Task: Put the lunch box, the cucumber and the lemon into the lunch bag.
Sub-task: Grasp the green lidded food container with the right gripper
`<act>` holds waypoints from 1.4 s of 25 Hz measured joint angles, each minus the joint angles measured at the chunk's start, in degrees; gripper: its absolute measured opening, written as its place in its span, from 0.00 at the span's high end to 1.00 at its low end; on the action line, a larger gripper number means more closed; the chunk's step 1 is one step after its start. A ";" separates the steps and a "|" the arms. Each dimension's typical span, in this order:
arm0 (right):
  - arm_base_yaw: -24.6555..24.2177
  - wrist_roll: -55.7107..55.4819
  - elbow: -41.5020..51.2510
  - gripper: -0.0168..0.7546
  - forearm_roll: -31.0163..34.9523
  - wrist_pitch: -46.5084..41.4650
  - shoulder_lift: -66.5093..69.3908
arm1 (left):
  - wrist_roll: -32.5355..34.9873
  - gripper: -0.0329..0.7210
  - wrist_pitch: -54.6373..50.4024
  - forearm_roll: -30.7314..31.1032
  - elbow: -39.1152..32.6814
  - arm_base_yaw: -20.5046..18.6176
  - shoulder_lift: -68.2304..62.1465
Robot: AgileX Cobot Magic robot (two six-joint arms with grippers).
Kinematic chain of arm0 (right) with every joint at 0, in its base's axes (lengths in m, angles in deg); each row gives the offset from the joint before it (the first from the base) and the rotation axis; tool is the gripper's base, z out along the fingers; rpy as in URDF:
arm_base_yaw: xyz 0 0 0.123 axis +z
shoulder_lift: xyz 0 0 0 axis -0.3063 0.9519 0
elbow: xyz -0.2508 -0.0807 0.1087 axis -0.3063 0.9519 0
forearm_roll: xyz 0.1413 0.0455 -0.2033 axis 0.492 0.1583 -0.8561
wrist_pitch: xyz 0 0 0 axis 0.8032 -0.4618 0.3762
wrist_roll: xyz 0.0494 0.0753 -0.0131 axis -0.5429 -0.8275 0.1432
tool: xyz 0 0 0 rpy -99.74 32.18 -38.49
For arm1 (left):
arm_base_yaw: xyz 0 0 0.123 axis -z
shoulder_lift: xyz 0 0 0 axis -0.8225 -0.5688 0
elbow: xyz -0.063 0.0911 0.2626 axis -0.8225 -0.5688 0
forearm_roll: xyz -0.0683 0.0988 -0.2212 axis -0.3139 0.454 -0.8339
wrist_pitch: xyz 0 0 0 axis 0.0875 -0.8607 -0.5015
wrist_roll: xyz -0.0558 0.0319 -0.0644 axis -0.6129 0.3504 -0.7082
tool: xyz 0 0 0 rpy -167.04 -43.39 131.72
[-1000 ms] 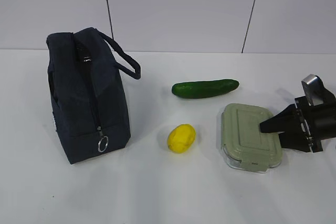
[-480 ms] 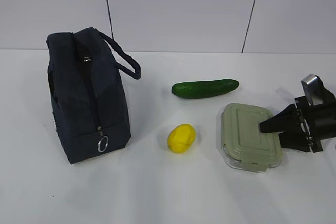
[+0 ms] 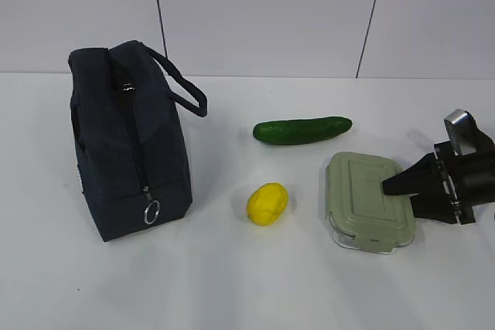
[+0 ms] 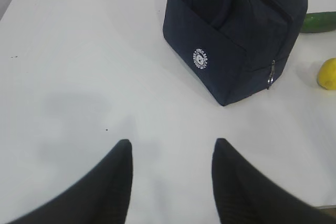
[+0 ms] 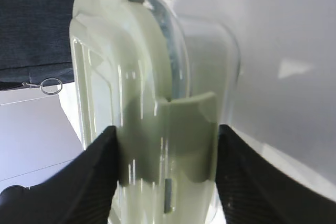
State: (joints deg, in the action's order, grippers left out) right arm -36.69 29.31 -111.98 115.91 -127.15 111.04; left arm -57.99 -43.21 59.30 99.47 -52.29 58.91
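Straddling the near end of the box (image 5: 147,119), the right tool (image 3: 396,188) holds it across its short width, lid to base, while the bag (image 3: 128,141) stands well to the left beyond the lemon (image 3: 267,203) on the counter (image 3: 232,284).

Bright, even, diffuse light throughout. Soft short shadow right of lunch bag (image 3: 128,141), faint ones under cucumber (image 3: 302,130) and lemon (image 3: 267,203). White table (image 3: 232,284) near washed out around bag. Right wrist view: lunch box (image 5: 147,103) very close, blurred, lid streaked with glare.
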 joint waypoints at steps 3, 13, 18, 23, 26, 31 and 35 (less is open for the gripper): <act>0.00 0.00 0.00 0.41 0.00 0.00 0.00 | 0.00 0.49 0.00 0.00 0.00 0.00 0.00; 0.00 -0.85 0.00 0.41 0.00 0.00 0.00 | 0.00 0.49 0.00 0.00 0.00 0.00 0.00; 0.00 -0.88 0.00 0.41 0.00 0.00 0.00 | 0.00 0.49 0.00 0.00 0.00 0.00 0.00; 0.00 -0.88 0.00 0.42 0.00 0.00 0.00 | 0.00 0.49 0.00 0.00 0.00 0.00 0.00; 0.00 -0.88 0.00 0.43 0.00 0.10 0.00 | 0.00 0.49 0.00 0.00 0.00 0.00 0.00; 0.00 -0.88 0.00 0.43 0.00 0.10 0.00 | 0.00 0.49 0.00 0.00 0.00 0.00 0.00; 0.00 -1.23 0.00 0.43 0.00 0.10 0.00 | 0.00 0.49 0.00 0.00 0.00 0.00 0.00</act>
State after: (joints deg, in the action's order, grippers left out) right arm -36.69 28.08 -111.98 115.91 -127.05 111.04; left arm -57.99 -43.21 59.30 99.47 -52.29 58.91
